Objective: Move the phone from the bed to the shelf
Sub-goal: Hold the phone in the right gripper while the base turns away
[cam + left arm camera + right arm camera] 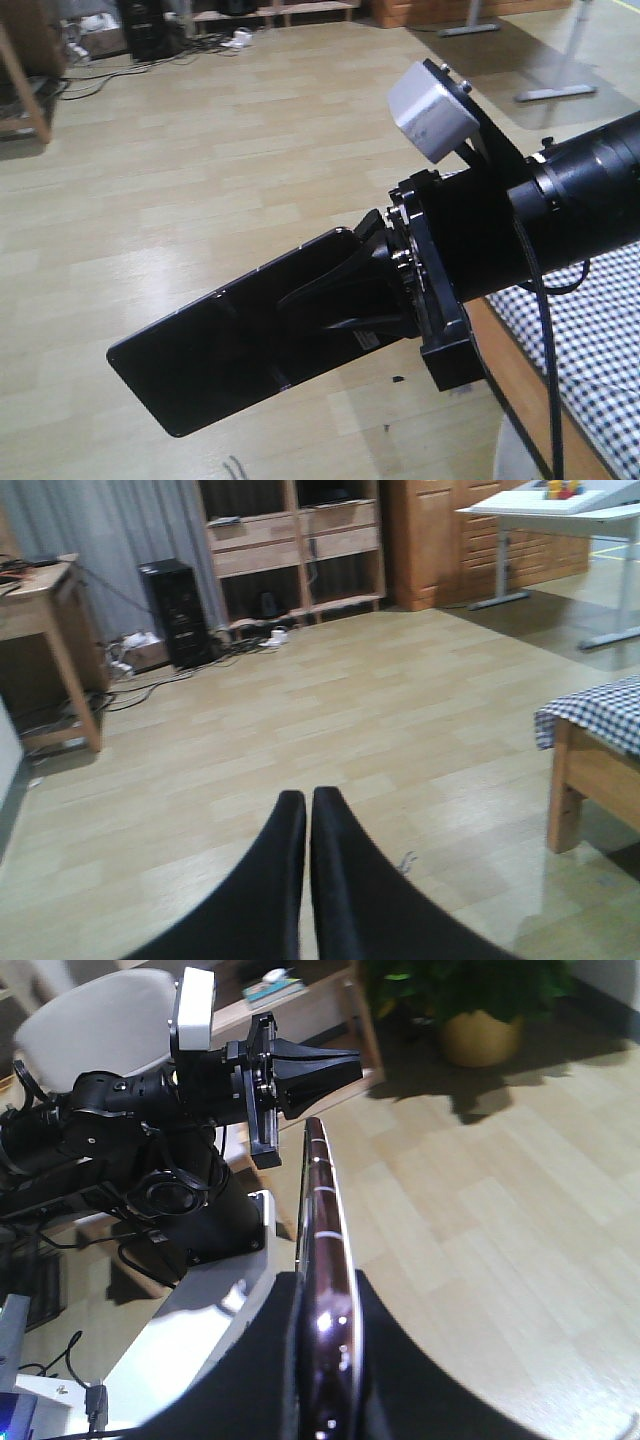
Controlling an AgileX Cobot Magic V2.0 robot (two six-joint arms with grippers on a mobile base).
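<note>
You see right claw (335,300) grasping phone (220,350) by one end; phone juts past fingertips, in air above floor (200,150), clear of bed (600,330). Left claw (305,810) clenched, nothing between fingers.
</note>
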